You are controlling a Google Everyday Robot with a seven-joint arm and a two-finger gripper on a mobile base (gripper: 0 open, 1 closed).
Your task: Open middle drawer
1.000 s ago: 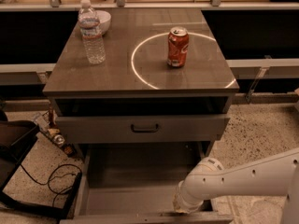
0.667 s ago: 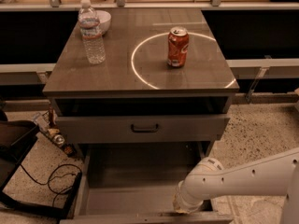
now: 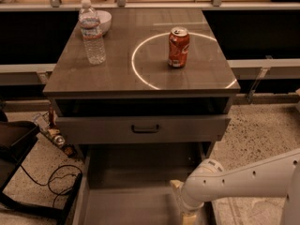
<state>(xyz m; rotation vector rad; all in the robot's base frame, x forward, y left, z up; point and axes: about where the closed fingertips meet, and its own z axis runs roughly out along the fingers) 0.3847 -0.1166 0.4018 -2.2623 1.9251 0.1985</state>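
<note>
The middle drawer (image 3: 136,205) stands pulled far out below the cabinet's upper drawer; I see its grey inside, while its front and handle lie below the picture's bottom edge. My gripper (image 3: 186,209) sits low at the right side of this open drawer, at the end of the white arm (image 3: 253,179) that comes in from the right. Much of the gripper is hidden by the wrist and the picture's edge. The taller-fronted upper drawer (image 3: 93,129) with its dark bar handle (image 3: 145,128) stands slightly out under the tabletop.
On the cabinet top (image 3: 117,74) stand a water bottle (image 3: 92,33), a white bowl (image 3: 104,20) and a red soda can (image 3: 178,47). A black chair-like frame, cables (image 3: 56,182) and small bottles (image 3: 54,132) are on the floor to the left.
</note>
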